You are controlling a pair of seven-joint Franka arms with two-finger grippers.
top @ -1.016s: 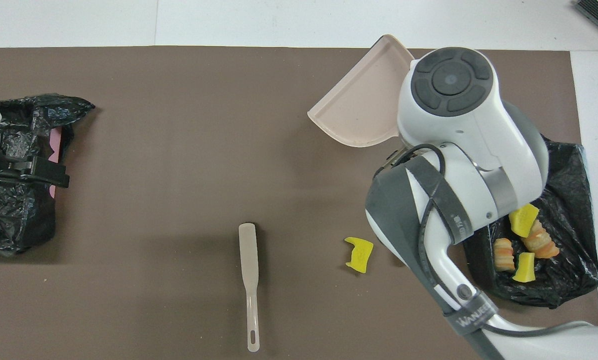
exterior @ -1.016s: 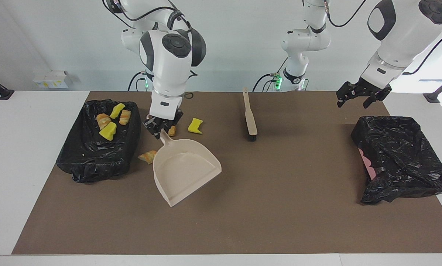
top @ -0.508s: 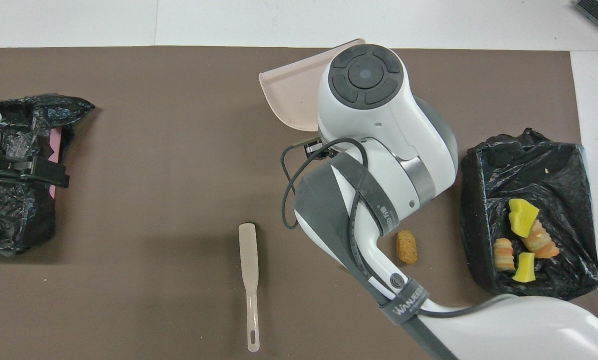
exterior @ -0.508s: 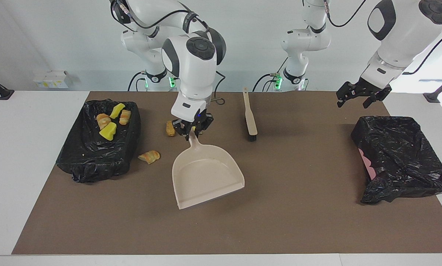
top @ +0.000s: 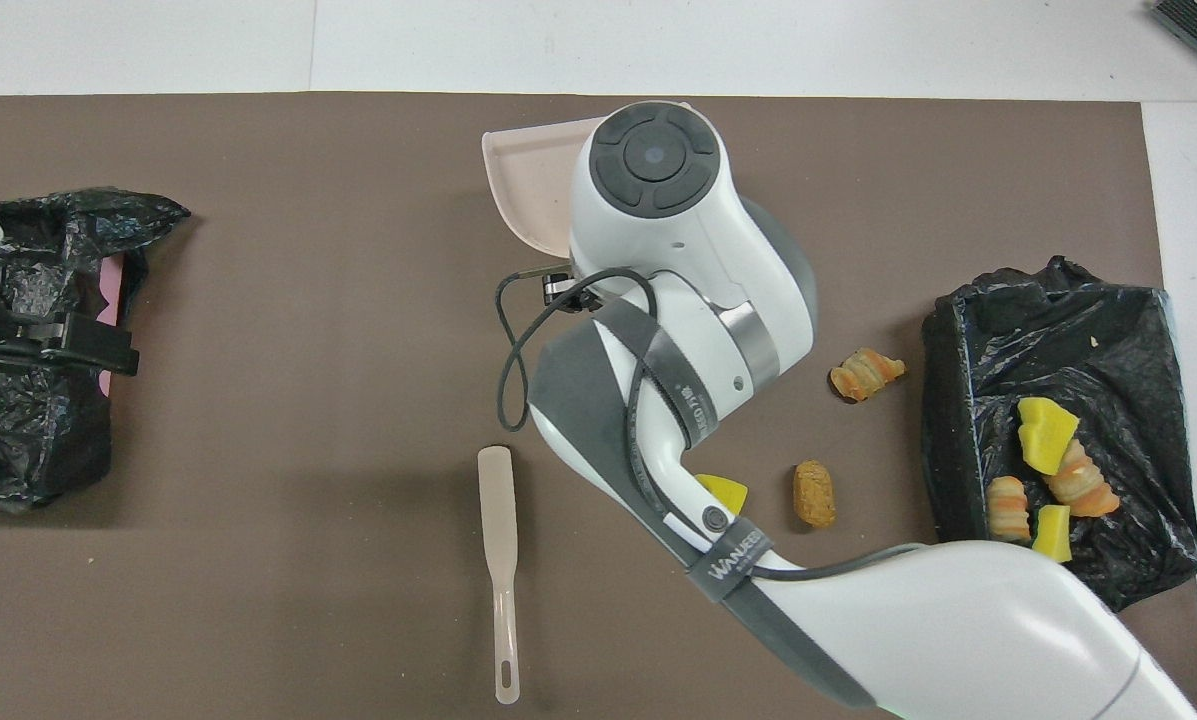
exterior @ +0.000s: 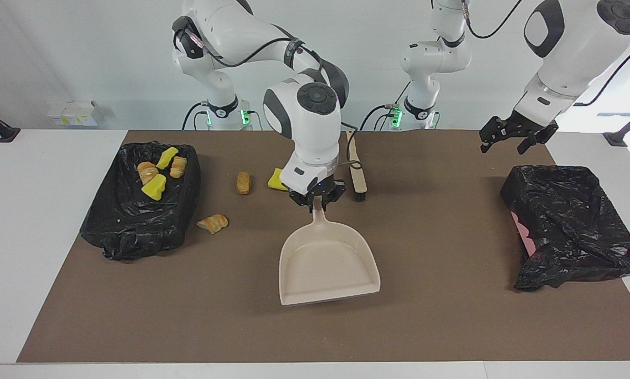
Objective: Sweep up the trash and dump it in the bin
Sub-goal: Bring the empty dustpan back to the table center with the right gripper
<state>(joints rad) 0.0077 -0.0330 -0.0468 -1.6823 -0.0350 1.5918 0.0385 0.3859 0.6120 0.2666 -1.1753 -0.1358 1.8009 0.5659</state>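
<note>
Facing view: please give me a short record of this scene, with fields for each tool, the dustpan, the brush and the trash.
right tool: shut on dustpan handle
left tool: open, over the mat near the crumpled bag, waiting
dustpan: empty, mid-mat
brush: lying on mat, untouched
trash in bin: four pieces
trash on mat: three pieces

bright even light, soft shadows on the mat (exterior: 430, 316), sharp focus throughout

Robotics lab: two Franka arms (exterior: 315, 116), bare white walls.
</note>
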